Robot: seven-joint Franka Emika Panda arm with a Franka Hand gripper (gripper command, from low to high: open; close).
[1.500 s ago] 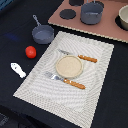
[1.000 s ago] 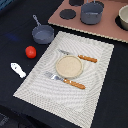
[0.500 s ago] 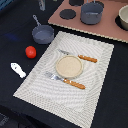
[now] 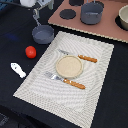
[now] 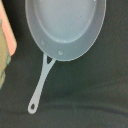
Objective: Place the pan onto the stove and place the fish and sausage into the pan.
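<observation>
The small round grey-blue pan [image 4: 43, 34] with low walls sits on the dark tabletop [image 4: 15, 20], just beside the far corner of the beige woven placemat [image 4: 75, 95] and short of the flat pinkish-brown stove board [image 4: 107, 27]. In the wrist view the pan [image 5: 65, 25] is cut off at the frame edge; its thin straight handle [image 5: 41, 85] lies whole on open dark surface, with free room on both sides.

The glossy red roundish sausage [image 4: 31, 51] rests on the tabletop near the pan, on the side away from the stove, apart from it. The flat white fish [image 4: 18, 69] lies beyond the sausage, farther from the pan, close to the placemat edge.

On the stove, a taller grey pot [image 4: 92, 12] stands past the pan; black burner discs [image 4: 67, 14] are bare nearer the pan.

The gripper [image 4: 36, 6] hangs above the pan at the frame's top edge, cropped and blurred. Jaw state: open.

On the placemat, a tan round plate [image 4: 68, 66] sits between orange-handled cutlery [image 4: 76, 84].

Against the frame half a second earlier, all objects hold the same positions.
</observation>
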